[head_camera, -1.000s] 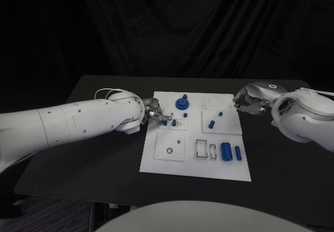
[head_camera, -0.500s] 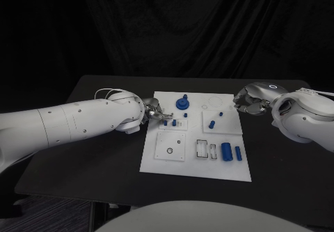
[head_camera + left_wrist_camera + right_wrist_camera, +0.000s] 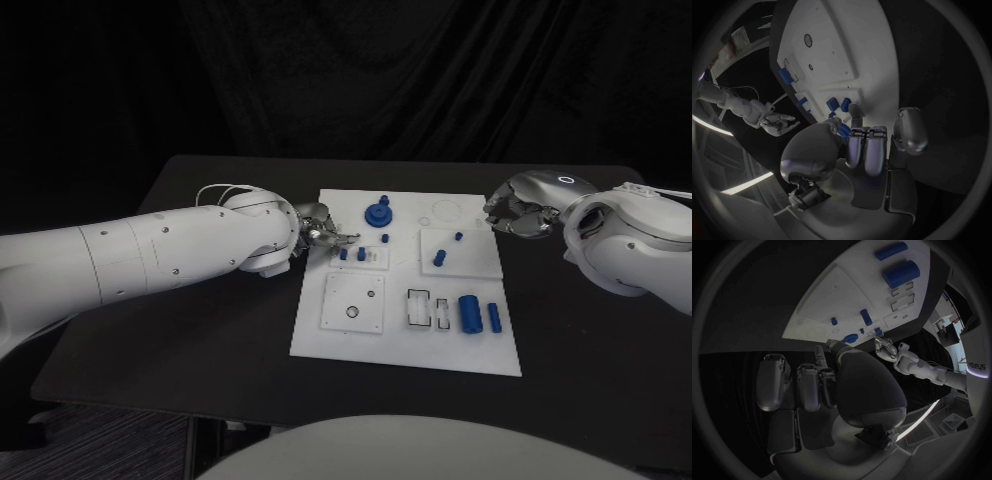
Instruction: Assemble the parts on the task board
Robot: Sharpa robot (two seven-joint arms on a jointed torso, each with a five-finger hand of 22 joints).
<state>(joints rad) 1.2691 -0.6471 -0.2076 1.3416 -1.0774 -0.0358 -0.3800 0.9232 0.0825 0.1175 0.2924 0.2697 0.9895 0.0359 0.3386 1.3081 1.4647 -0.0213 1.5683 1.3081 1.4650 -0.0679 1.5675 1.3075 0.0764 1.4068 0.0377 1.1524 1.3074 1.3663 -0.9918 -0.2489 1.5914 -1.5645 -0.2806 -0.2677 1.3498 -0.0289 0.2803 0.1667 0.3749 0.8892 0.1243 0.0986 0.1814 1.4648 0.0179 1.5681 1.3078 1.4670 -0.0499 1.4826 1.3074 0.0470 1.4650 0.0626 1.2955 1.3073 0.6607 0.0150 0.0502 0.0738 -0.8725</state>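
Task board [image 3: 353, 335] lay mid-desk [image 3: 216, 340], blue parts [image 3: 469, 312] on it. Left hand [image 3: 320, 238] reached over small pegs [image 3: 361, 254], grip unclear. Right hand [image 3: 516, 215] curled, empty, beside board. Next: precise pinch on peg.

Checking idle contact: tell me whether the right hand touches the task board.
Apart. In the head view the right hand hovers at the task board's far right corner, well above the surface.

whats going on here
A two-armed robot is assembling small blue parts on a white task board. Its left hand is at the board's left edge, fingertips by the small blue pegs; whether it holds one is unclear. The right hand hovers off the board's right edge, fingers curled, holding nothing visible.
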